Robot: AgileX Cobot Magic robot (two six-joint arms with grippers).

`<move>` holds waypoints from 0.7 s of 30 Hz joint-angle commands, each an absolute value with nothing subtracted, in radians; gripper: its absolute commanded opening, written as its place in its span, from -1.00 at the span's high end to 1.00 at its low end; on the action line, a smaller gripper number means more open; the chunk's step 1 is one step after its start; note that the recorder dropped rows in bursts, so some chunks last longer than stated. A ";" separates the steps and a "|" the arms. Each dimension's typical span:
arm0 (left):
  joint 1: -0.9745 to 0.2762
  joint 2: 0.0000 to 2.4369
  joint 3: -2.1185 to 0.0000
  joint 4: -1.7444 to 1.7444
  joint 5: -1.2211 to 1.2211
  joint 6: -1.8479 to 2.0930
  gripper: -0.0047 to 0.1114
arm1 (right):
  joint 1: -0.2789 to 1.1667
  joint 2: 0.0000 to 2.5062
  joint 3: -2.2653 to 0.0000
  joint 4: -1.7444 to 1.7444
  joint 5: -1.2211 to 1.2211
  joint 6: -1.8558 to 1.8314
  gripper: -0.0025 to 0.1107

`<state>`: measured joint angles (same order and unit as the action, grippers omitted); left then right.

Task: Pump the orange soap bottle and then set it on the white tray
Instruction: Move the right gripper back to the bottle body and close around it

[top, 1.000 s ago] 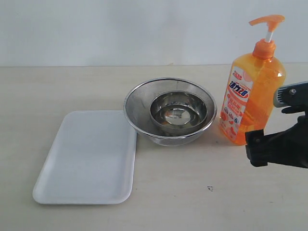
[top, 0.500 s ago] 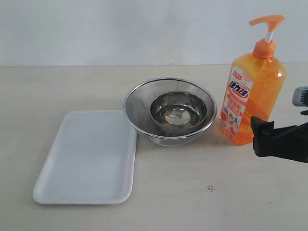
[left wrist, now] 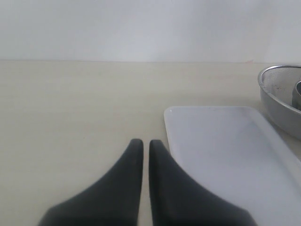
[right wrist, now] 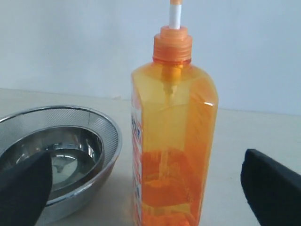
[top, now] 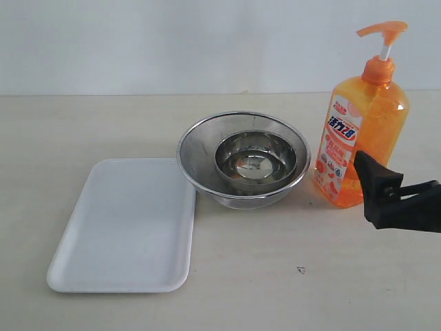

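Currently the orange soap bottle (top: 358, 138) stands upright on the table (top: 275, 289), just right of the steel strainer bowl (top: 207, 148) and well apart from the white tray (top: 124, 227). Spread wide, the right fingers (right wrist: 270, 188) flank the bottle's lower body, with a gap on each side. Pressed together on nothing, the left fingers (left wrist: 127, 188) sit low over bare table beside the tray's edge.

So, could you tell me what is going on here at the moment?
The right gripper is open and lined up on the tall translucent orange plastic soap bottle, not gripping it. The bottle stands upright beside the round steel strainer bowl, pump head raised. The flat white rectangular plastic tray holds nothing, and the left gripper sits shut near its edge.
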<state>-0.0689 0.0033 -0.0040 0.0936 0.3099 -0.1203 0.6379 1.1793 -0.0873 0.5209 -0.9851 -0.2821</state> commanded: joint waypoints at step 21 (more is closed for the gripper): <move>-0.066 0.000 0.000 0.094 0.306 -0.127 0.84 | 0.356 1.177 -0.135 0.157 -0.962 -0.059 -0.88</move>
<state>-0.0689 0.0033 -0.0040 0.0936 0.3099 -0.1203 0.4036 1.1793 -0.1283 0.2271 -0.9472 -0.1064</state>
